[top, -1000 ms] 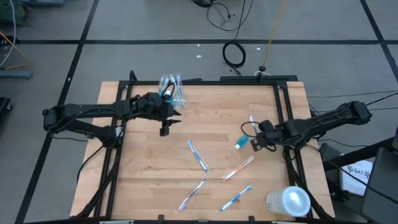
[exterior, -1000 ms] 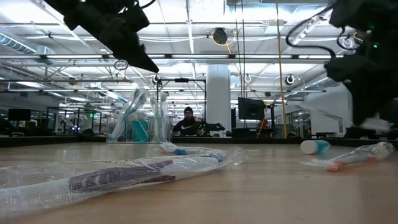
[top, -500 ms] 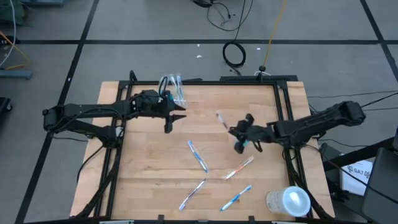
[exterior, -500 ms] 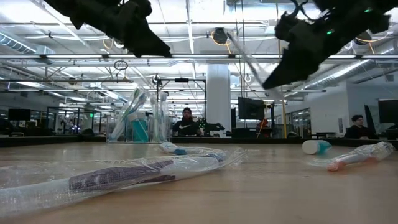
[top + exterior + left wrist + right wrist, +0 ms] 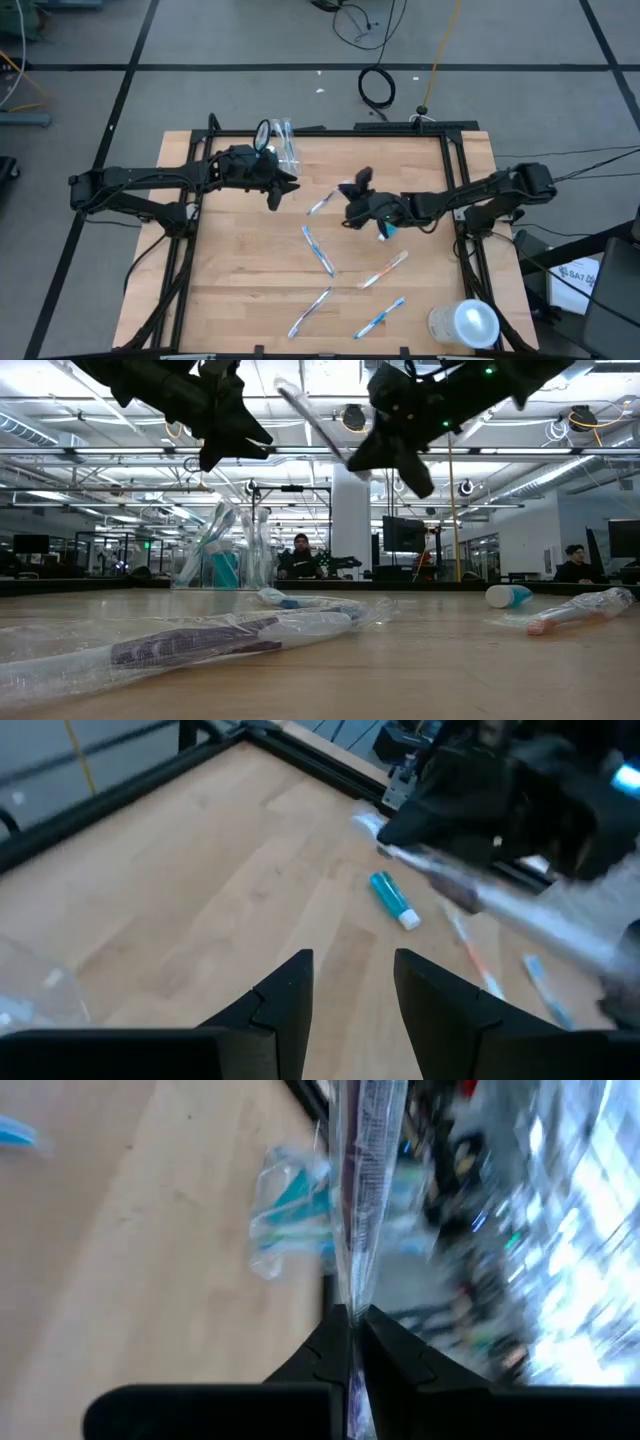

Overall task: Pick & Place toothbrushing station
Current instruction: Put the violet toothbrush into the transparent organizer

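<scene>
We see left gripper (image 5: pixel 283 186) in air, fingers apart, holding nothing. Clear cup (image 5: pixel 277 143) with teal tubes just behind it. Right gripper (image 5: pixel 350 192) in air mid-table, pinching wrapped toothbrush (image 5: pixel 322 203). Four toothbrushes (image 5: pixel 318 250) on table below it, toothpaste tube (image 5: pixel 393 899) nearby.

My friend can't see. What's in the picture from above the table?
Over a wooden table, the right gripper carries a wrapped toothbrush toward a clear cup at the back. The left gripper waits open beside that cup. Four more toothbrushes lie nearer the front.
</scene>
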Robot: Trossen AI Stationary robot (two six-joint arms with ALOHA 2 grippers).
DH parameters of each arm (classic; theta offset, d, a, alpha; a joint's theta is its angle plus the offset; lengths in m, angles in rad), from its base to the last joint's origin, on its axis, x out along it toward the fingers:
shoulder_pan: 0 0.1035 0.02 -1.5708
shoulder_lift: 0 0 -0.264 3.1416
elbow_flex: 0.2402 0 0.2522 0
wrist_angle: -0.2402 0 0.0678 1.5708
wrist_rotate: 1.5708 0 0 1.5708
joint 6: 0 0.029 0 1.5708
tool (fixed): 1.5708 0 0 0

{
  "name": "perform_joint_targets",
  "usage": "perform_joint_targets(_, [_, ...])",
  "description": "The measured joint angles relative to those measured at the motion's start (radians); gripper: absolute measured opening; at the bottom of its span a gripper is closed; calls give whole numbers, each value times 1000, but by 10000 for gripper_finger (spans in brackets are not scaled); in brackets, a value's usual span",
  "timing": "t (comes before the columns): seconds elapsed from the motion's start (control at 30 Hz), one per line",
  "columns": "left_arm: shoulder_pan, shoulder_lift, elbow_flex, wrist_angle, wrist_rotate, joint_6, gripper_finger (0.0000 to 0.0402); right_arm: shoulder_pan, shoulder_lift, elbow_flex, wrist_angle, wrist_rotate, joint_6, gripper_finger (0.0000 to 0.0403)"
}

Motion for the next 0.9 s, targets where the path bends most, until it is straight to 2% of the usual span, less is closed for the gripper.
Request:
perform_joint_targets(0.17, [-6, 3, 0, 4, 0, -57, 145, -2, 118, 25, 148, 2, -381, 8])
perform_joint_targets(0.37, [-33, 51, 0, 10, 0, -122, 145, -21, 237, 27, 376, 52, -624, 8])
perform_joint_targets(0.5, [-65, 139, 0, 42, 0, -162, 145, -28, 274, 27, 465, 51, -688, 8])
perform_joint_targets(0.7, [-80, 251, 0, 117, 5, -201, 145, -27, 276, 27, 463, 51, -700, 8])
perform_joint_targets(0.9, [-78, 273, -1, 139, 7, -218, 145, -27, 275, 28, 455, 51, -705, 8])
